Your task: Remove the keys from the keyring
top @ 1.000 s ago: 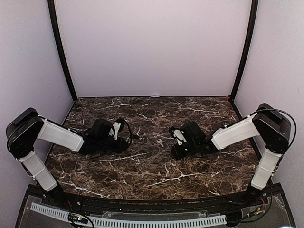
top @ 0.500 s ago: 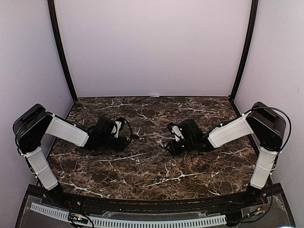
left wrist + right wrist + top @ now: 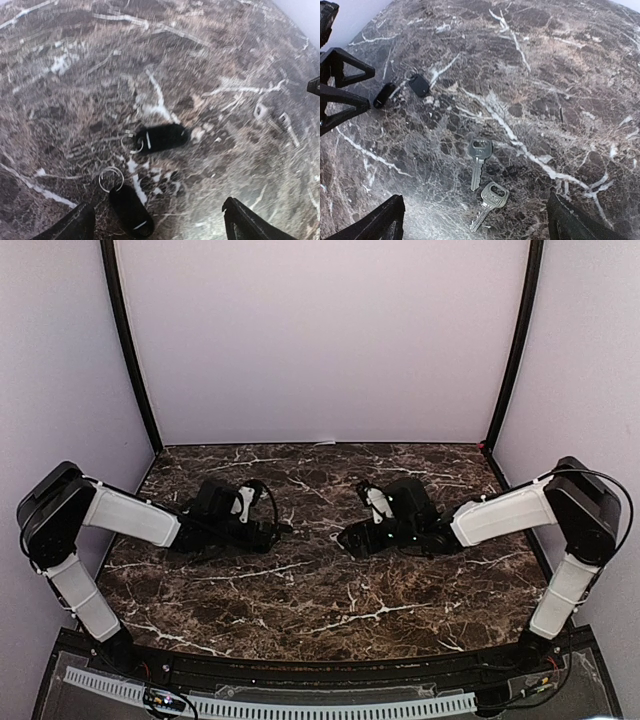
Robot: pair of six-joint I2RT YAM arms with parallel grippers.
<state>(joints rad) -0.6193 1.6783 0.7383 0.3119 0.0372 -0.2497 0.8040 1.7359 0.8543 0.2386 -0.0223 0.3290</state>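
Note:
Two silvery keys point(image 3: 480, 151) point(image 3: 492, 196) lie loose on the dark marble, side by side, between the wide-apart fingers of my right gripper point(image 3: 475, 231), which is open and holds nothing. They also show in the left wrist view as keys point(image 3: 272, 117) at the far right. A keyring point(image 3: 131, 143) with a black fob point(image 3: 162, 137) lies flat ahead of my left gripper point(image 3: 160, 231), which is open and empty. A second ring point(image 3: 111, 178) with its black fob point(image 3: 131, 210) lies just inside the left finger. Neither ring carries a key.
From above, the left gripper point(image 3: 272, 532) and right gripper point(image 3: 350, 538) face each other low over the marble table point(image 3: 320, 610), a short gap apart. The left gripper's black fingers point(image 3: 340, 75) reach into the right wrist view's top left. Lilac walls enclose the table.
Both grippers have opened from shut to wide. The right gripper has moved left and higher over the keys. The left arm has stayed low over the table.

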